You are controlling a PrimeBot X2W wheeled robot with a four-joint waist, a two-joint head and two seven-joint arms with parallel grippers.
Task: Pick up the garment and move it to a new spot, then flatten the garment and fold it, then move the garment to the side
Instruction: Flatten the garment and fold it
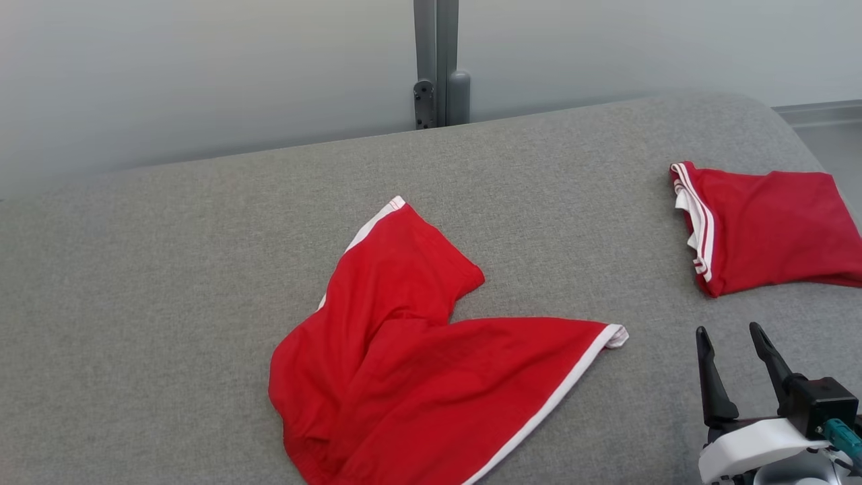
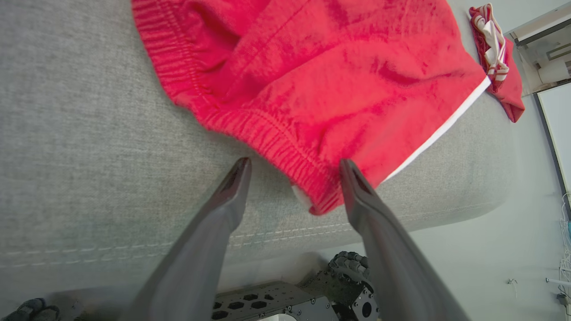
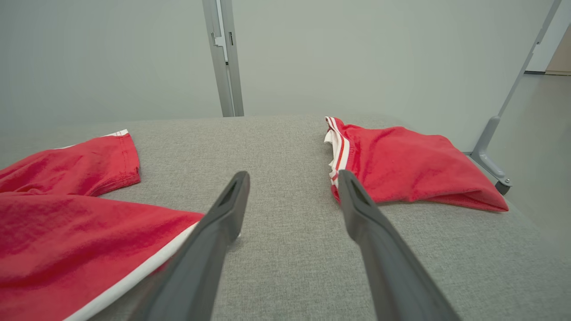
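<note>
Since the grey padded surface (image 1: 168, 269) is the whole work area, I start with it: broad, flat and bare between the cloth pieces, with room for spreading and folding.

Loose red garment (image 1: 417, 364): a pair of shorts, middle of the surface, toward the near edge. Rumpled, one leg thrown up and away, the other stretched toward my right. It lies as dropped, not flattened, so I judge the picking up and moving is not yet done.

Second red garment (image 1: 768, 229): far right, well apart from the first. Folded compact, striped edge turned inward. Probably a finished piece set aside, which would explain its place at the margin.

Metal post (image 1: 436, 60): stands behind the far edge, out of the way.

Left gripper (image 2: 295, 161): released, fingers spread wide, holding nothing. The ribbed waistband (image 2: 267, 133) corner sits between the fingers at the near edge. This looks like a line-up for a pinch; I cannot tell whether a finger touches cloth.

Right gripper (image 1: 727, 330): released too, empty, over bare padding between the two garments, near the white hem trim (image 1: 539, 411) of the stretched leg. Parked there, I think, ready for the far corner.

Count: one surface, two red garments (one loose, one folded), one post, two grippers, four fingers.
</note>
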